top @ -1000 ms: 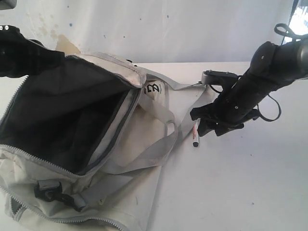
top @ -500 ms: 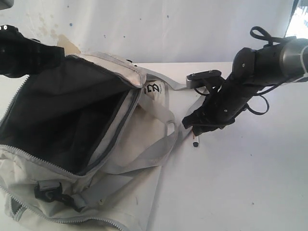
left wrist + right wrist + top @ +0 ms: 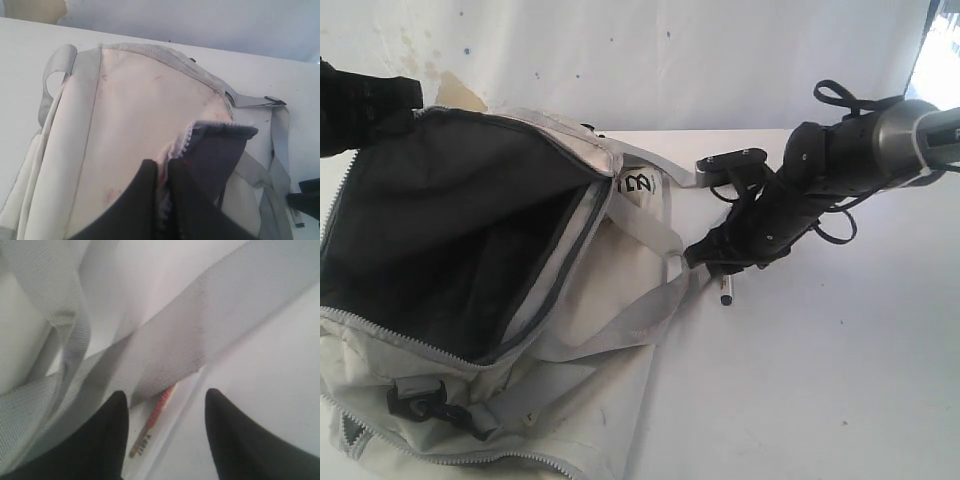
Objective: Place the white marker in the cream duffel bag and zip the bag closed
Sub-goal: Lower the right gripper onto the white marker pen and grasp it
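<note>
A white tabletop (image 3: 820, 380) in front of a stained white backdrop (image 3: 670, 60) carries everything here. The right gripper (image 3: 166, 395) hangs low over it with its fingers spread apart, gripping nothing. Between them lies the white marker (image 3: 150, 425), flat on the table, its far part tucked under a grey strap (image 3: 165, 350) that crosses over it. In the exterior view only one end of the marker shows below the gripper, just beside the cream duffel bag (image 3: 610, 300). Across the table the left gripper (image 3: 160, 167) is clenched on the bag's zippered rim, holding the mouth lifted so that the dark grey lining (image 3: 450, 240) gapes wide. As for progress, the bag looks open and ready, but the marker is not yet grasped. Picking it up, dropping it inside and running the zipper shut all seem left to do. By count there is one marker, one bag, one black buckle (image 3: 420, 405) on the bag's front, and two grippers. The straps overlap too much to number with confidence.
</note>
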Robot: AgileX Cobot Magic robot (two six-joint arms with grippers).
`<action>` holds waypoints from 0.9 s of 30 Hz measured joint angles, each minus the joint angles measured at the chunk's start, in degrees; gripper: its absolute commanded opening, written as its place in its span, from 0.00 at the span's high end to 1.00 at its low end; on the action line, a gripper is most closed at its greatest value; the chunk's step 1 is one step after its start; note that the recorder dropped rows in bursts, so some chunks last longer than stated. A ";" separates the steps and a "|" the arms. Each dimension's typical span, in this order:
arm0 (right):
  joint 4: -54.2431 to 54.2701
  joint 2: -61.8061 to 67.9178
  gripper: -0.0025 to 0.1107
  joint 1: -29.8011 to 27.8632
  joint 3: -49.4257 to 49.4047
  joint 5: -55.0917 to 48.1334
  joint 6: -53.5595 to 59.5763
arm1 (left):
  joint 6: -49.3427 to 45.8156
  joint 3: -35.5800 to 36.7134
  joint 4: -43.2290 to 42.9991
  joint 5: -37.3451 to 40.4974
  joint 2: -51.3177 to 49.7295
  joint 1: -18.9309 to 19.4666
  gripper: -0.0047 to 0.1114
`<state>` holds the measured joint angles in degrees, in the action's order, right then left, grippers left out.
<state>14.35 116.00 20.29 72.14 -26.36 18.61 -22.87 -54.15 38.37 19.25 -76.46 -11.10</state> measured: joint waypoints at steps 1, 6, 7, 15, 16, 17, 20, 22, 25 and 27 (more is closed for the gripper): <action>0.00 0.14 0.58 0.45 0.00 0.14 0.11 | 0.00 0.00 0.11 0.00 0.00 0.02 0.96; 0.24 0.62 0.58 1.75 0.00 0.14 0.60 | 0.00 0.00 0.11 0.11 0.00 0.12 0.96; 0.24 0.62 0.58 1.88 0.00 0.14 0.71 | 0.00 0.00 0.11 0.11 0.00 0.12 0.96; -3.32 0.62 0.58 1.97 0.00 -0.59 0.57 | 0.00 0.00 0.11 0.11 0.00 0.12 0.96; -3.62 0.62 0.59 1.97 0.00 -0.68 0.57 | 0.00 0.00 0.11 0.11 0.00 0.12 0.96; -3.76 0.62 0.59 1.97 0.00 -0.68 0.57 | 0.00 0.00 0.11 0.11 0.00 0.12 0.96; -3.95 0.62 0.64 1.97 0.00 -1.09 0.57 | 0.00 0.00 0.11 0.11 0.00 0.12 0.96; -4.10 0.62 0.67 1.97 0.00 -2.06 0.57 | 0.00 0.00 0.11 0.11 0.00 0.12 0.96; -4.10 0.62 0.72 1.97 0.00 -3.76 0.57 | 0.00 0.00 0.11 0.11 0.00 0.12 0.96; -4.14 0.62 0.78 1.97 0.00 -5.25 0.57 | 0.00 0.00 0.11 0.11 0.00 0.12 0.96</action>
<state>10.21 116.62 22.27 72.14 -31.61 19.18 -22.87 -54.15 38.47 19.36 -76.46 -10.99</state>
